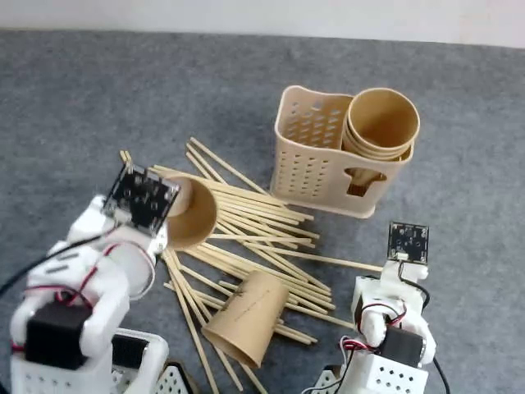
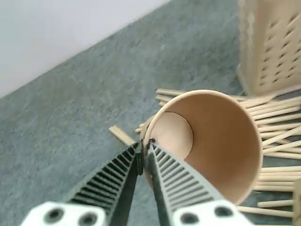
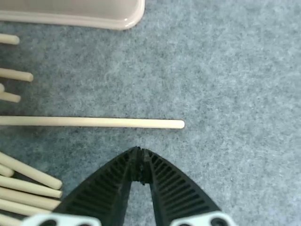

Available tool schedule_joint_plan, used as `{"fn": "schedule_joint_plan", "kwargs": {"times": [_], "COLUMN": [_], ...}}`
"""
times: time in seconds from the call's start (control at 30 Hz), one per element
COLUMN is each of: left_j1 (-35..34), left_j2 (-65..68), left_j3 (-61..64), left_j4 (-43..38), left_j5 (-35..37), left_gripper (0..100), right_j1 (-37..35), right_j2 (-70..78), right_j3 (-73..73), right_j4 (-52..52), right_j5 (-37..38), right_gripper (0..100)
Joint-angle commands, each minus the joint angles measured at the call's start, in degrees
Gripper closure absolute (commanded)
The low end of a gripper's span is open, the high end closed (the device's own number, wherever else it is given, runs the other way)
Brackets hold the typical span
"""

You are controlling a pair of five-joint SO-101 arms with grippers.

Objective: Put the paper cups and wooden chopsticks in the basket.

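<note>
- A brown paper cup on its side (image 1: 246,318) lies nearest the arms' bases, resting on the near end of the chopstick pile with its wider end toward the near edge.
- The right gripper (image 3: 140,153) has its black ribbed jaws closed together with nothing between them. It is low over the grey carpet-like table cover (image 3: 235,70), just short of a single pale wooden chopstick (image 3: 94,123) that lies across in front of it.
- The left gripper (image 2: 145,145) is clenched on the rim of a second brown paper cup (image 2: 211,141), one jaw inside the wall and one outside. This cup is tipped on its side over the chopsticks, on the left arm's side of the pile.
- The loose pale wooden chopsticks (image 1: 254,238) fan out across the cover between the two arms and reach close to the basket's near wall.
- The beige perforated plastic basket (image 1: 316,152) stands upright, farthest from the arms.
- A nested stack of brown paper cups (image 1: 381,123) sits upright in the basket's end toward the right arm's side.
</note>
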Motion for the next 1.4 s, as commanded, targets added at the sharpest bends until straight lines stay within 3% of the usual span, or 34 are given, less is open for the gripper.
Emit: {"fn": "schedule_joint_plan", "kwargs": {"times": [0.0,0.33,0.53,0.77,1.0,1.37], "left_j1": [5.5,15.8,24.3,29.2,34.3,34.8], "left_j2": [10.1,29.5,37.4,43.2,47.9,57.5], "left_j3": [-15.7,-43.5,-51.3,-59.4,-61.4,-61.8], "left_j4": [2.5,5.4,4.8,4.2,-2.9,-15.0], "left_j5": [4.8,13.2,14.7,19.3,20.4,20.3], "left_gripper": [99,99,99,99,99,99], "right_j1": [0.7,0.8,0.8,0.8,0.8,0.8], "right_j2": [-0.7,-0.7,-0.7,-0.7,-0.7,-0.7], "right_j3": [6.9,6.9,6.9,6.9,6.9,6.9], "right_j4": [-0.8,-0.7,-0.7,-0.7,-0.7,-0.1], "right_j5": [0.1,0.1,0.1,0.1,0.1,0.1], "right_gripper": [99.3,99.3,99.3,99.3,99.3,99.3]}}
